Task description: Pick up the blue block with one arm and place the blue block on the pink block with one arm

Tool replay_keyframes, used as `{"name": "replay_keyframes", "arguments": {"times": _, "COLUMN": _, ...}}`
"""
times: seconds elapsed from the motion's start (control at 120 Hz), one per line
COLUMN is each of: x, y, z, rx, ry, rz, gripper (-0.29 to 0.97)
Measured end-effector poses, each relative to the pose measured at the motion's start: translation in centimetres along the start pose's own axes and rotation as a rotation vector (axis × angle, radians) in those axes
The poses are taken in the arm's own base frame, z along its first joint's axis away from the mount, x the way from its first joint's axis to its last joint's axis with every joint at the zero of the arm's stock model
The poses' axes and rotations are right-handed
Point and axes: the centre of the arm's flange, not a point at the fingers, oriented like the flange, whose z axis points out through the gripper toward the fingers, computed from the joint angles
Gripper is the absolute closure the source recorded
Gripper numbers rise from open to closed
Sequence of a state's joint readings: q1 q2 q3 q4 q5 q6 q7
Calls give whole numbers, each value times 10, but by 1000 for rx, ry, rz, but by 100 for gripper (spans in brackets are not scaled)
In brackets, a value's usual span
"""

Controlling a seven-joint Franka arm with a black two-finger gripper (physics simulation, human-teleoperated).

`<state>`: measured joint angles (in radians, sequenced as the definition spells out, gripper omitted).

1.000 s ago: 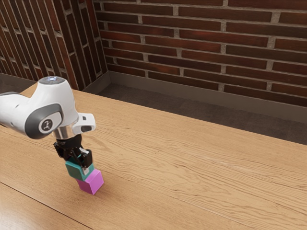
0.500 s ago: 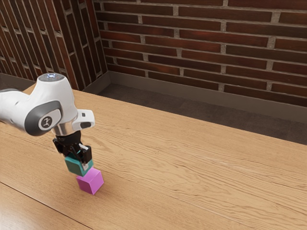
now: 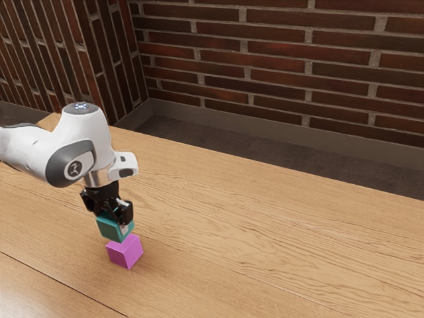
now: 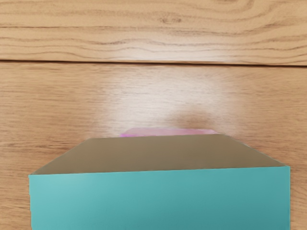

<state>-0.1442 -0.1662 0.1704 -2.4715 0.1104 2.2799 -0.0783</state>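
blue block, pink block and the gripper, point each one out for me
blue block (image 3: 111, 232): exterior view, on its teal side face.
pink block (image 3: 124, 254): exterior view, on its front face.
gripper (image 3: 112, 218): exterior view, midway between its fingertips, at the blue block's top.

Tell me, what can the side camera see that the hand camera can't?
Exterior view adds: the arm, its gripper shut on the blue block, and the brick wall.
Wrist view adds: a look down over the blue block, with a thin edge of the pink block peeking out past it.
Both: blue block above pink block, on the wooden table.
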Motion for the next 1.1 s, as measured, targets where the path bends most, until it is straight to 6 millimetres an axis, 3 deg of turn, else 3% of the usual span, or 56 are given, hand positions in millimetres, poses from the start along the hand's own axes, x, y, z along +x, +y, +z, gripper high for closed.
{"name": "replay_keyframes", "arguments": {"times": 1.1, "x": -1, "y": 6, "z": 28, "rx": 5, "ry": -26, "rz": -15, "gripper": 34}}
